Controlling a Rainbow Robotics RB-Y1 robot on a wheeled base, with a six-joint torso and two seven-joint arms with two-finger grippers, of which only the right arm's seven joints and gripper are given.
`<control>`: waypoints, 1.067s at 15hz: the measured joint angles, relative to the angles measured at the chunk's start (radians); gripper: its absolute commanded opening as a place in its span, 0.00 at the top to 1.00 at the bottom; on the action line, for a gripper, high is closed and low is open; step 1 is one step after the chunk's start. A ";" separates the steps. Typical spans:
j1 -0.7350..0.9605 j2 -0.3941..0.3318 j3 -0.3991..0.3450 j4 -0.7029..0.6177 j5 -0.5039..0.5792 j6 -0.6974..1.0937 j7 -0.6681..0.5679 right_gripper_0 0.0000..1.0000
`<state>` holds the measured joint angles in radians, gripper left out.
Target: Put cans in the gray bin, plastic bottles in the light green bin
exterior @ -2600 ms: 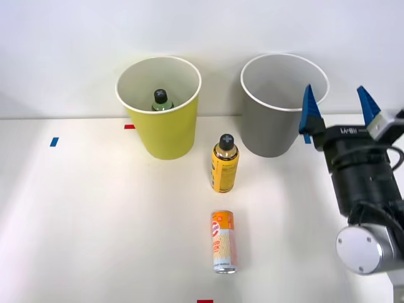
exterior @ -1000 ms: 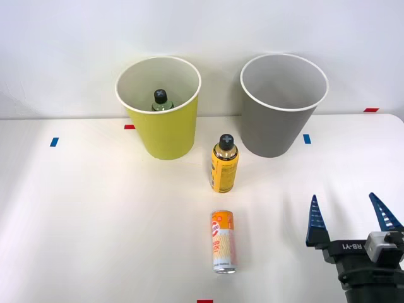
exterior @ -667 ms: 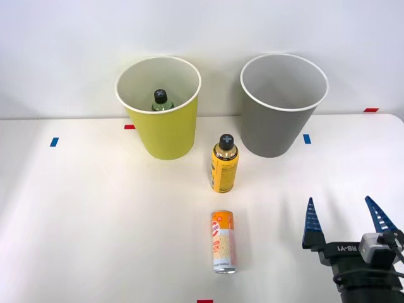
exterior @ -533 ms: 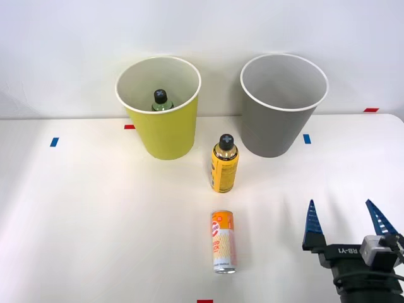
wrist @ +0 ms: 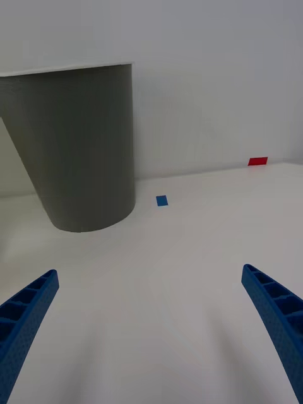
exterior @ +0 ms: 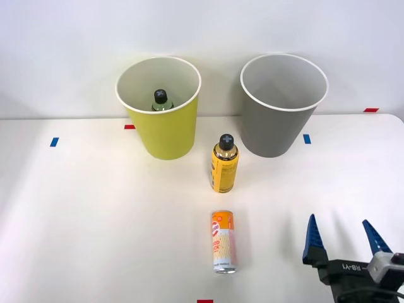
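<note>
An orange-and-white can (exterior: 223, 241) lies on its side near the table's front middle. Behind it a yellow-labelled plastic bottle (exterior: 225, 163) with a black cap stands upright between the two bins. The light green bin (exterior: 159, 108) at the back left holds a green bottle (exterior: 161, 100). To its right stands the gray bin (exterior: 283, 104), also seen close up in the wrist view (wrist: 76, 146). My right gripper (exterior: 343, 234) is open and empty at the front right corner, well to the right of the can; its blue fingers (wrist: 28, 315) spread wide over bare table.
Small blue tape marks (exterior: 54, 142) and red tape marks (exterior: 371, 110) dot the white table (exterior: 95, 221). A white wall rises right behind the bins. The table's right edge curves away at the back corner.
The right gripper has come away from the gray bin and dropped toward the front right corner, sinking a little lower over the last second. It stays open. Nothing else moved.
</note>
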<state>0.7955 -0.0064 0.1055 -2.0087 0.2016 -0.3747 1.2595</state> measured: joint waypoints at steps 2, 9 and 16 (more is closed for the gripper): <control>-0.004 -0.002 -0.001 0.070 0.002 -0.092 0.010 0.00; 0.062 0.006 0.065 0.125 -0.070 -0.225 0.349 0.00; 0.119 -0.042 0.178 0.130 -0.200 -0.219 0.411 0.00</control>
<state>0.9146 -0.0483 0.2836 -1.8789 0.0020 -0.5933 1.6701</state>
